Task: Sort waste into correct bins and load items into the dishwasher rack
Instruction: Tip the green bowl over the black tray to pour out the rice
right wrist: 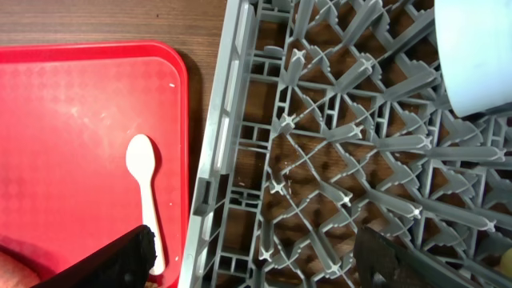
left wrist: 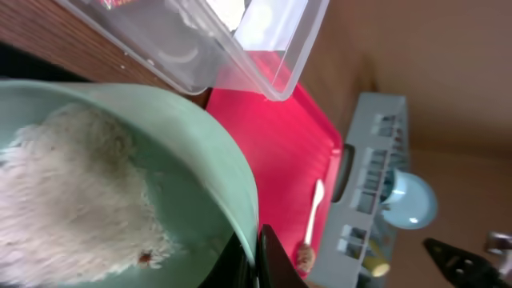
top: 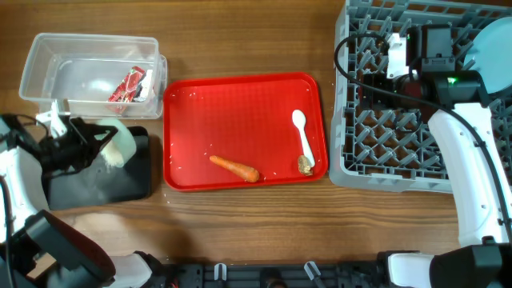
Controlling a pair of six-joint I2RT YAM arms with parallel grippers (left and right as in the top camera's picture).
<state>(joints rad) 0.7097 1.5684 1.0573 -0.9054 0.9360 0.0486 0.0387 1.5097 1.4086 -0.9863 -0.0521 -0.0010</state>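
At left, over black tray (top: 120, 182): pale green bowl (top: 120, 146) of white grains (left wrist: 72, 192), tilted, rim clamped by left gripper (top: 98, 144). At right, above dishwasher rack (top: 400, 178): right gripper (right wrist: 256, 260), fingers wide apart.

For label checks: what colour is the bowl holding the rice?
The bowl is pale green, best seen in the left wrist view.

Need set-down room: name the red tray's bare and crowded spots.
Bare: upper left of the bright red plastic tray, above the small orange carrot, left of the white plastic spoon. Crowded: its lower right, with carrot, spoon and small brown food bit.
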